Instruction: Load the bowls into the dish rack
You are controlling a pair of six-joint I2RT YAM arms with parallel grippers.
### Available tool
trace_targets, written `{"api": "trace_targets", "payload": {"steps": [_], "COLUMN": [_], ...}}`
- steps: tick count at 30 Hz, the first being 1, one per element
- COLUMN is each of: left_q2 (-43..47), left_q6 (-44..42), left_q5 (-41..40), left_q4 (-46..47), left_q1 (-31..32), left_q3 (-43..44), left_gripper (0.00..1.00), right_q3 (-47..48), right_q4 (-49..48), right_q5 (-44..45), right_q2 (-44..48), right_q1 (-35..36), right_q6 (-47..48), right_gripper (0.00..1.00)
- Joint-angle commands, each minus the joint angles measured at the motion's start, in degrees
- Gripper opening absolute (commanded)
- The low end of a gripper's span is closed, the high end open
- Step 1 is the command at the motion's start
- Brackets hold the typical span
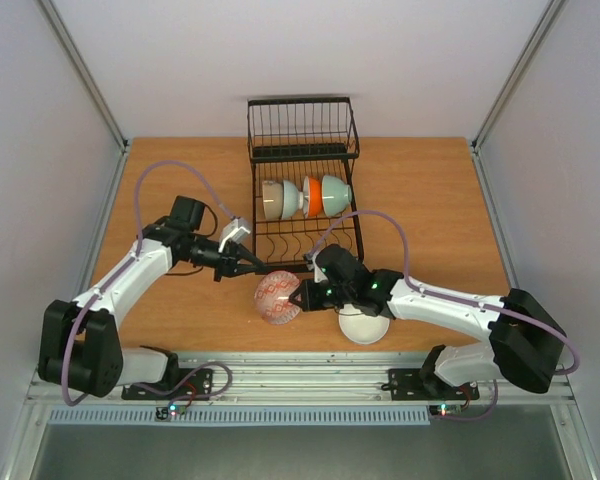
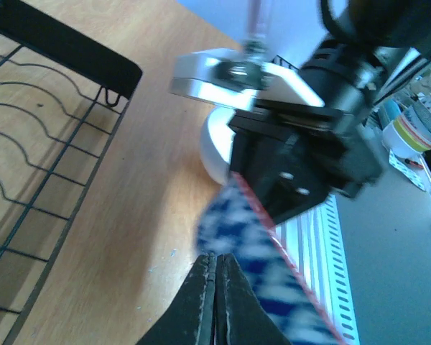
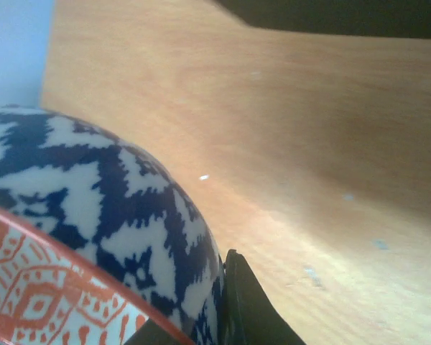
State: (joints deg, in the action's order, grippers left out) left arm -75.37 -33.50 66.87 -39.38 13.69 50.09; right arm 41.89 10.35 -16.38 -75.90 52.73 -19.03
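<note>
A patterned bowl [image 1: 278, 298], blue and white outside and orange-patterned inside, is held tilted in the air in front of the dish rack [image 1: 302, 150]. My right gripper [image 1: 300, 297] is shut on its rim. In the right wrist view one finger [image 3: 248, 309] presses the bowl's outer wall [image 3: 115, 208], and the other finger is hidden. My left gripper [image 1: 262, 270] is shut, fingers [image 2: 205, 295] pressed together, tips against the blurred bowl [image 2: 266, 266]. Three bowls stand on edge in the rack: cream [image 1: 278, 198], orange [image 1: 313, 193] and mint-green [image 1: 336, 192].
A plain white bowl [image 1: 365, 327] sits on the table under my right arm, near the front edge; it also shows in the left wrist view [image 2: 214, 147]. The rack's wire tray [image 2: 50, 144] lies just beyond and to the right of my left gripper. Grey walls enclose the table.
</note>
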Motion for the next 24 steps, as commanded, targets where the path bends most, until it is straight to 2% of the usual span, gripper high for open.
{"api": "trace_targets", "payload": {"steps": [1, 9, 13, 15, 19, 22, 24], "left_q2": [-0.3, -0.4, 0.4, 1.5, 4.3, 4.9, 5.1], "left_q6": [-0.7, -1.0, 0.5, 3.2, 7.6, 8.7, 9.8], "left_q5": [0.2, -0.2, -1.7, -4.2, -9.4, -12.2, -14.1], "left_q4": [1.1, 1.0, 2.9, 5.8, 9.3, 9.9, 11.0], "left_q1": [-1.2, -1.2, -1.3, -1.2, -1.3, -1.2, -1.2], "left_q3": [0.7, 0.6, 0.4, -0.1, -1.3, -1.6, -2.0], "left_gripper": [0.01, 0.00, 0.00, 0.07, 0.31, 0.42, 0.45], "right_q3": [1.8, 1.7, 4.1, 7.0, 9.5, 10.8, 11.5], "right_q4": [-8.0, -7.5, -0.3, 6.1, 12.2, 14.8, 16.5], "right_q5": [-6.2, -4.8, -0.8, 2.8, 5.6, 6.6, 7.0], "right_q2": [2.8, 4.0, 3.9, 3.6, 3.5, 3.3, 3.0], "right_q1": [1.7, 1.7, 1.7, 1.7, 1.8, 1.8, 1.9], "right_q6": [3.1, 4.0, 5.6, 6.7, 8.5, 9.4, 9.9], "right_gripper": [0.05, 0.01, 0.01, 0.01, 0.01, 0.01, 0.01]}}
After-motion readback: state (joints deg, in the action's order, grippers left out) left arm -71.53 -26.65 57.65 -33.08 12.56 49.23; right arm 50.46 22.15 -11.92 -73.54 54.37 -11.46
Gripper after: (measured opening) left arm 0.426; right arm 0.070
